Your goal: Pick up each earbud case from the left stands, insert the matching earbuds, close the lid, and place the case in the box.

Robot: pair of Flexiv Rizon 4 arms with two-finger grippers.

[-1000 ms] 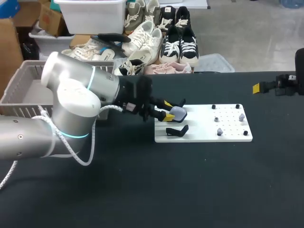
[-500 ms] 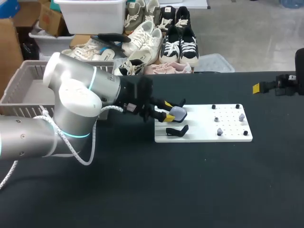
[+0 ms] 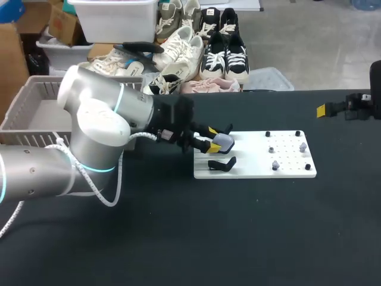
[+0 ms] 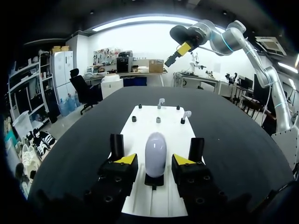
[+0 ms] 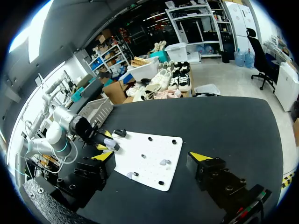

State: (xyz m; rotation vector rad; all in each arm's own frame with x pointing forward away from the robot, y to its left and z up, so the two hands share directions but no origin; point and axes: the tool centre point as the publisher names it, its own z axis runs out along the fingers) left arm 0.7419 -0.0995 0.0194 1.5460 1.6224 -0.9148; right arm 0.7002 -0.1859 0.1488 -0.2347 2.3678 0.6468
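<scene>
Left wrist view: left gripper (image 4: 155, 161) narrowly parted astride the earbud case (image 4: 155, 150) on its stand (image 4: 154, 181); head view, mid-frame, left end of the board (image 3: 286, 165). Best squeezed evenly on both flanks, then lifted straight.

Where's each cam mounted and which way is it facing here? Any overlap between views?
Head: fixed above and behind, looking down on the table; left arm enters from the left, right gripper at the far right.
Left wrist: on the left arm, looking along the white board; left gripper open either side of the earbud case, right arm beyond.
Right wrist: on the right arm, looking back across the board toward the left arm; own gripper open.
Shared: all three show board and case.
</scene>
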